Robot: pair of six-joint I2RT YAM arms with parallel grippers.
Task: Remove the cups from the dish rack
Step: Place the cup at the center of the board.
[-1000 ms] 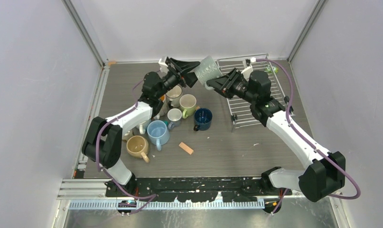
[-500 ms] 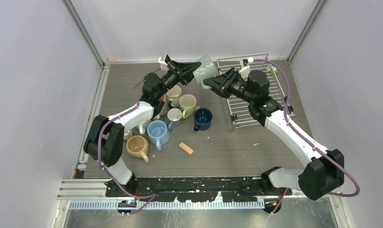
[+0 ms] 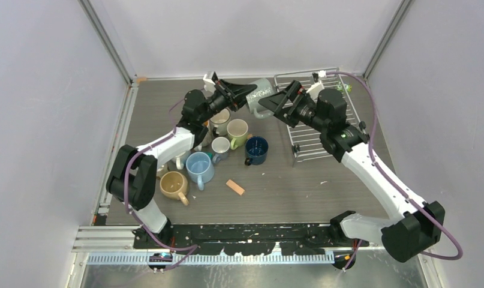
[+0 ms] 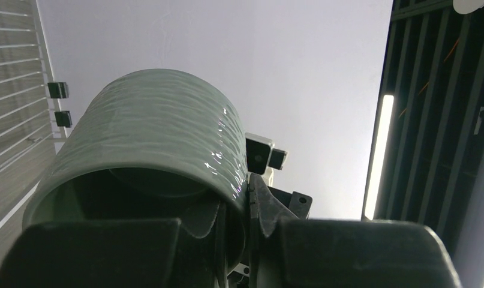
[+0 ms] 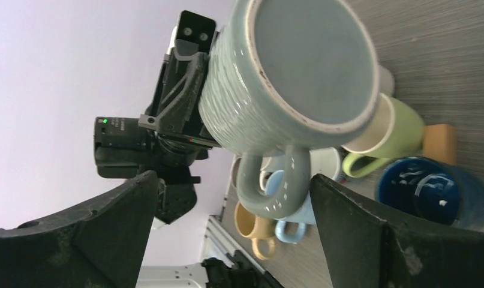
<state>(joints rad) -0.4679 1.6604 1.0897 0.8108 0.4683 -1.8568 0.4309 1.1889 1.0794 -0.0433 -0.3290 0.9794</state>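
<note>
the ribbed grey-green ceramic mug (image 3: 262, 88) hangs at upper centre, left of the silver wire dish rack (image 3: 314, 141). its long axis runs between the arms. the left gripper (image 3: 248, 92) clamps its rim. the right gripper (image 3: 272, 99) is spread wide beside its base, gripping nothing.

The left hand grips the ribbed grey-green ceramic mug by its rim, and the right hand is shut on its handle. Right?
No: the right wrist view shows the right hand open, fingers off the handle. The left hand grips the rim of the ribbed grey-green ceramic mug.
</note>
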